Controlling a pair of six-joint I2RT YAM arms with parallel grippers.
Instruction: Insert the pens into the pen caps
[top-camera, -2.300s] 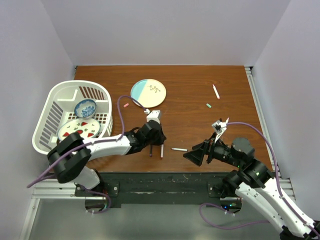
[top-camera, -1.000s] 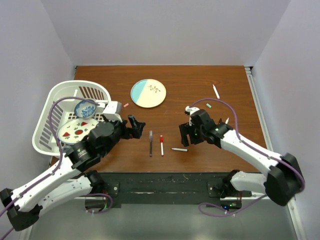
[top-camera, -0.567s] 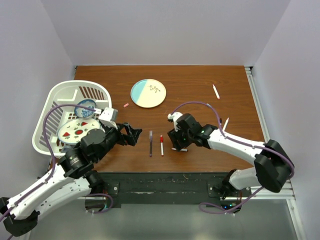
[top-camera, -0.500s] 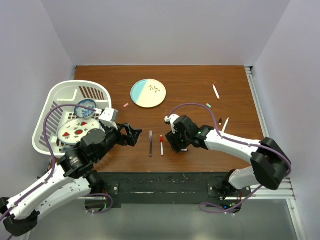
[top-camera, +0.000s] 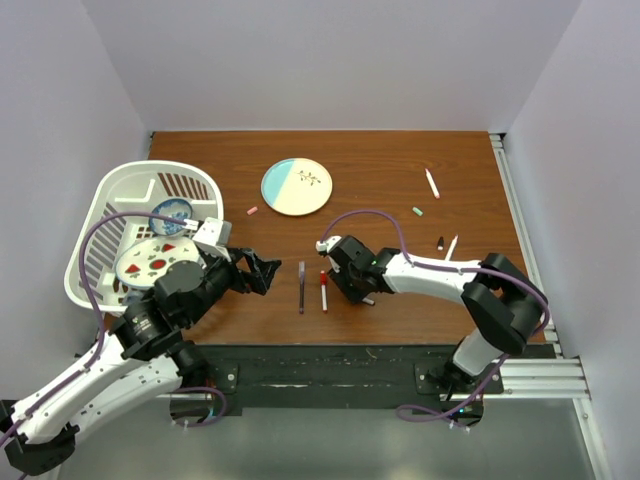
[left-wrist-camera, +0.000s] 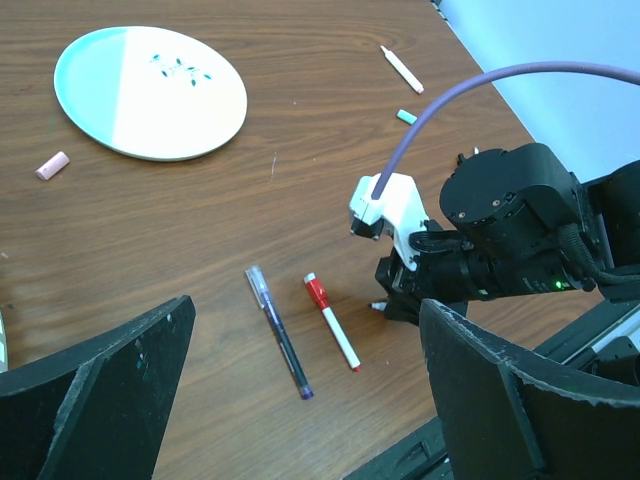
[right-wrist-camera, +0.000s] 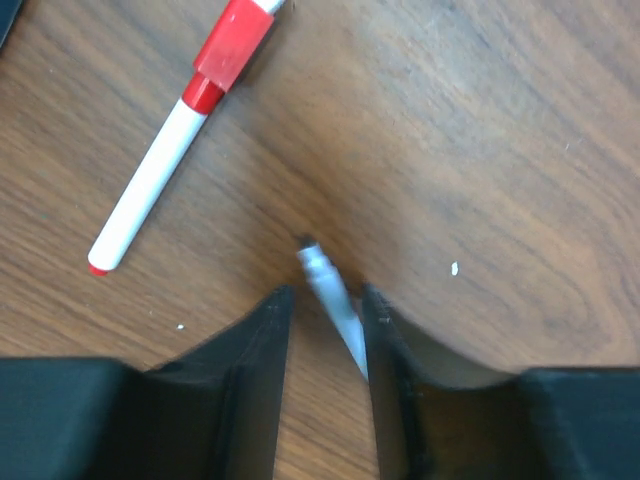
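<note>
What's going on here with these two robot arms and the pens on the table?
The right gripper is down at the table with its fingers either side of a white pen, not clearly clamped on it yet. A red-capped pen and a dark purple pen lie just left of it. The left gripper hovers open near them, holding nothing.

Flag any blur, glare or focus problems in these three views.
Right wrist: the white pen between the right gripper's fingers is smeared and soft; the red-capped pen is sharper. Left wrist: the left gripper's fingers are dark, but their scuffed edges show clearly; table and plate crisp. Top external: even light, soft shadows, no glare.
</note>
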